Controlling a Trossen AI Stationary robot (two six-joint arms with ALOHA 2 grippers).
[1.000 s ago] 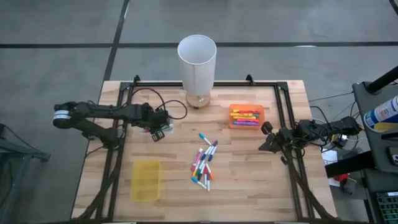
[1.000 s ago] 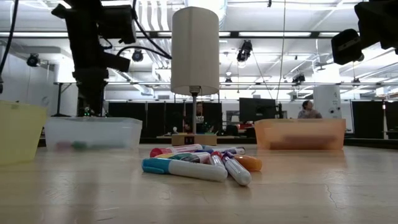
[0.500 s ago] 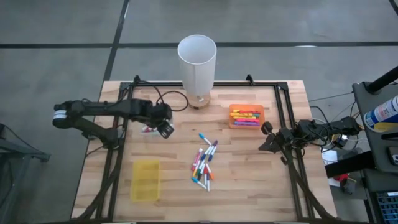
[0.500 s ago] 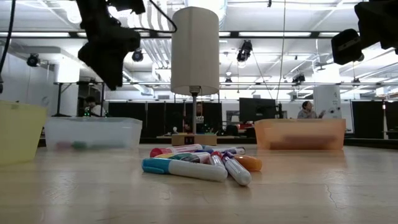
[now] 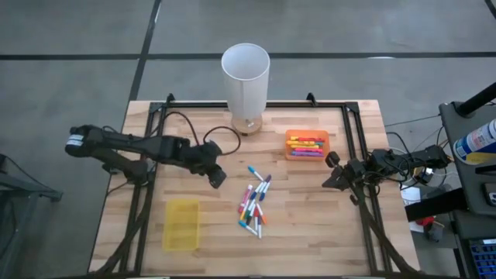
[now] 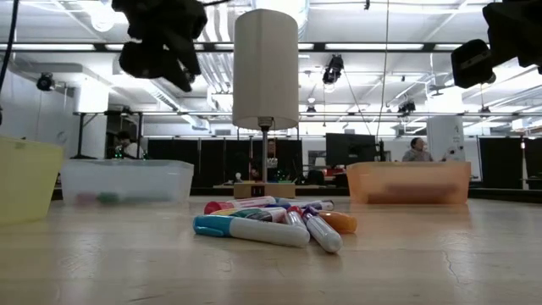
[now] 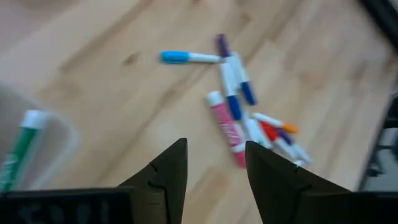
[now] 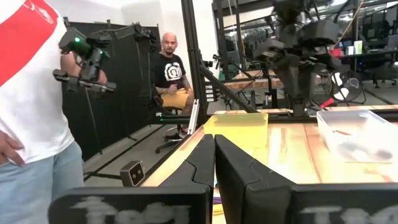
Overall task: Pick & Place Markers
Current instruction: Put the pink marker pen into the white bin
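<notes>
Wooden table [image 5: 310, 217]: left gripper [image 5: 216, 178], fingers apart and empty, nears the marker pile [image 5: 254, 205]; next, descend and pinch one.

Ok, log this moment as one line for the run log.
left gripper: open, empty, above table beside marker pile | right gripper: shut, parked at right edge | orange tray: holds markers

Even bright overhead light; left wrist view blurred, low-view background glaring.

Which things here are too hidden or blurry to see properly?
- Clear tray: low view, frosted wall blurs the markers inside; high view, the left hand and its arm cover it.
- Orange tray: low view, its wall hides the contents.
- Loose markers: low view, front ones block the rest.
</notes>
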